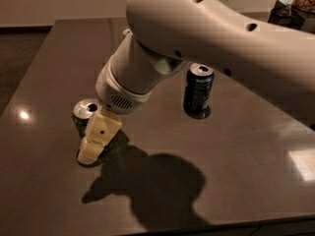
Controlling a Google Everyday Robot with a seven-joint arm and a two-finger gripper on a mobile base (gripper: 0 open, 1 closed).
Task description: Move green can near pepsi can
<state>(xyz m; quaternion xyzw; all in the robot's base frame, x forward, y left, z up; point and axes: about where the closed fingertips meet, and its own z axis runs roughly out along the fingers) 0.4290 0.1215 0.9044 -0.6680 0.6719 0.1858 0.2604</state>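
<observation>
The green can stands on the left part of the dark table; its silver top shows, and its body is mostly hidden. My cream gripper reaches down right at this can, on its near side, and covers most of it. The pepsi can, dark navy with a silver top, stands upright to the right, about two can widths from the green can. My large white arm spans the upper part of the view.
A sliver of another can shows behind the arm at the back of the table. Dark objects sit at the far right corner. The table's front edge runs along the bottom. The arm's shadow lies in front.
</observation>
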